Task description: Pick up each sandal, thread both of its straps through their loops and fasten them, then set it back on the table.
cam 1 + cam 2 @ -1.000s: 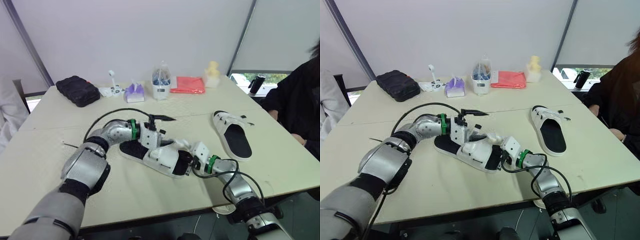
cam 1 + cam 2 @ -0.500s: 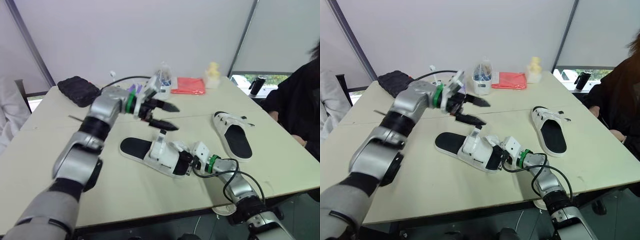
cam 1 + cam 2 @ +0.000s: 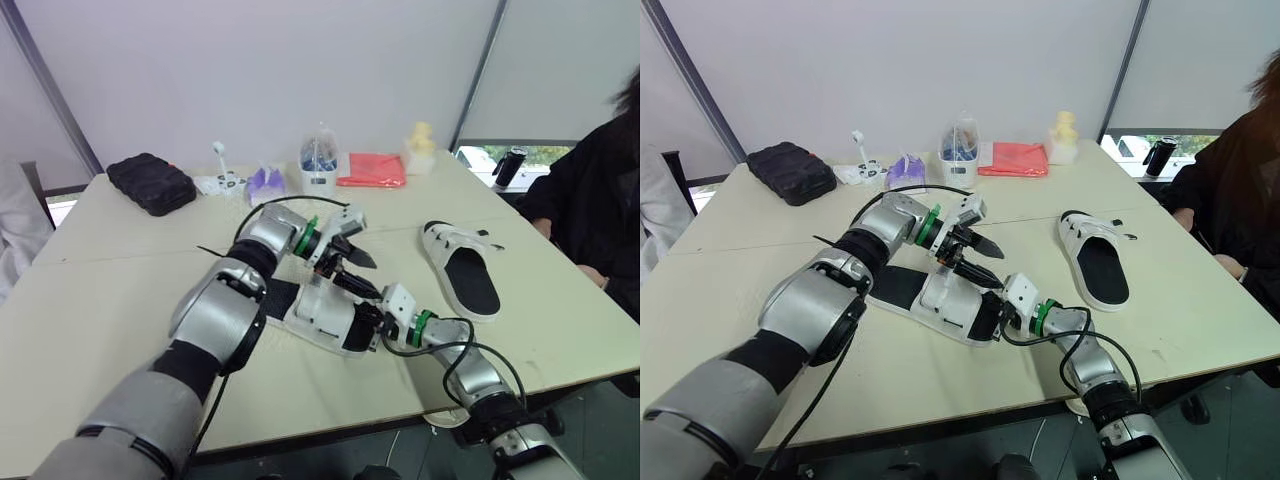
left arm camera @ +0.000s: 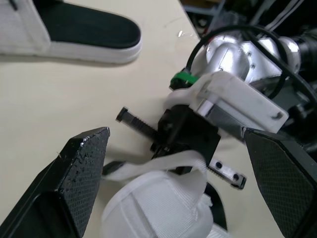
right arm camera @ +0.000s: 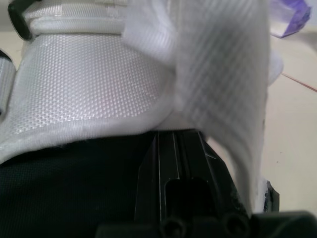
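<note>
White sandal on table, left end effector spread above it

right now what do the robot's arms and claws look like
Left arm and right arm are silver-grey shells with black joints, a green wrist ring and looping black cable each. The left claw has two black, grainy fingers; the right claw has a white mount.

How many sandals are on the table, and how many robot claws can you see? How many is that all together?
sandals: 2
claws: 2
total: 4
</note>
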You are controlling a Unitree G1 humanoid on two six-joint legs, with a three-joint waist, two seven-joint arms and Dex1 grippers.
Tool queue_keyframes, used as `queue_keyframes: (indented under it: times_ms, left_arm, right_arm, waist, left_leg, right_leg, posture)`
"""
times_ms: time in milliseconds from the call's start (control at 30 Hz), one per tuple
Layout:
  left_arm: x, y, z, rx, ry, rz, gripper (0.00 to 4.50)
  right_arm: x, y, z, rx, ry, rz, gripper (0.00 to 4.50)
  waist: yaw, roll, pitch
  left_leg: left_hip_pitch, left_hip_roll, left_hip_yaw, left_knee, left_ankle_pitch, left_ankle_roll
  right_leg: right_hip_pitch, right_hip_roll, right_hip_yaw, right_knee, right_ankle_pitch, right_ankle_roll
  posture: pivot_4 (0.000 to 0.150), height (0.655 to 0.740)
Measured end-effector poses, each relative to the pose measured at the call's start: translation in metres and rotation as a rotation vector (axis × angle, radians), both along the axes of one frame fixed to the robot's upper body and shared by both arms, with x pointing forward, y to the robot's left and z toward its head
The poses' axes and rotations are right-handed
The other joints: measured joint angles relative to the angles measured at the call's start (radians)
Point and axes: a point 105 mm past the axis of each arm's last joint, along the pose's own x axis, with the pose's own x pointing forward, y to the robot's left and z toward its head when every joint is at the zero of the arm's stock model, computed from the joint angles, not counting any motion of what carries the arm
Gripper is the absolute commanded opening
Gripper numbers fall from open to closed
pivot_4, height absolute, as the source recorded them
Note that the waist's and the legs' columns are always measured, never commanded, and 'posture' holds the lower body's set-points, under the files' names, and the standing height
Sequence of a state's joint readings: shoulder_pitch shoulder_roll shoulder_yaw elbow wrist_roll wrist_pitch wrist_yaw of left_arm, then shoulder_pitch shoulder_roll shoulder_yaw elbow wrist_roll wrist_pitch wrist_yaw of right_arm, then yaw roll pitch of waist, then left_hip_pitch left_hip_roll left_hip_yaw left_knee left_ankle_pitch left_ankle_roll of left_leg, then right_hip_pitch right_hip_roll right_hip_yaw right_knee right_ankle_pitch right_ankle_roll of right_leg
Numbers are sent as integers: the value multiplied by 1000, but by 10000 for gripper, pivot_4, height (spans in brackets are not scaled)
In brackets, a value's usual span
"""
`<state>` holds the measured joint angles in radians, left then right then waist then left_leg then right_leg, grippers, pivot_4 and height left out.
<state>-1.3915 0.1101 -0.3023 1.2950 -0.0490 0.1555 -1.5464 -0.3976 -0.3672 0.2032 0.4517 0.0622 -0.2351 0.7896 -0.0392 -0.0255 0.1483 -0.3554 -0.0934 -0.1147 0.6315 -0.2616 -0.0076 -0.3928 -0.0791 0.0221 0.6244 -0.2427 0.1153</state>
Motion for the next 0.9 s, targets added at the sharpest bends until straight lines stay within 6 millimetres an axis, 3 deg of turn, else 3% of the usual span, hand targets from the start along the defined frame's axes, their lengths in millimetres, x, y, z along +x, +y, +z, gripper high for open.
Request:
queue_keyframes:
  times_ms: [267, 300, 400, 600, 733, 900]
  left_arm:
    - [-6, 7, -10, 113, -75, -112, 44734]
    - [-6, 7, -11, 120, -79, -114, 42388]
    - [-6, 8, -15, 134, -86, -121, 31381]
    - [-10, 0, -20, 115, -74, -126, 224]
    - [-11, 0, -26, 137, -109, -159, 224]
    - [-10, 21, -42, 238, -161, -206, 224]
  right_arm:
    - [-1, -1, 0, 6, -7, -17, 0]
    - [-2, -1, 0, 6, -8, -19, 0]
    - [-2, -1, 0, 8, -9, -21, 0]
    - [-2, -1, 0, 8, -10, -22, 0]
    - [-2, 0, 0, 9, -9, -21, 0]
    - [-2, 0, 0, 9, -10, -21, 0]
  waist:
    - [1, 0, 0]
    - [1, 0, 0]
    - [1, 0, 0]
    - [1, 0, 0]
    - [1, 0, 0]
    - [1, 0, 0]
  left_leg:
    - [0, 0, 0, 0, 0, 0]
    - [0, 0, 0, 0, 0, 0]
    - [0, 0, 0, 0, 0, 0]
    - [-1, 0, 0, 0, 0, 0]
    - [0, 0, 0, -1, 0, 0]
    - [-1, 0, 0, 0, 0, 0]
  right_leg:
    - [0, 0, 0, 0, 0, 0]
    - [0, 0, 0, -1, 0, 0]
    - [0, 0, 0, -1, 0, 1]
    - [0, 0, 0, -1, -1, 1]
    - [0, 0, 0, -1, -1, 1]
    - [0, 0, 0, -1, 1, -1]
  posture:
    - [1500, 7400]
    - [1500, 7400]
    - [1500, 7400]
    - [1500, 7400]
    - [1500, 7400]
    - [1500, 7400]
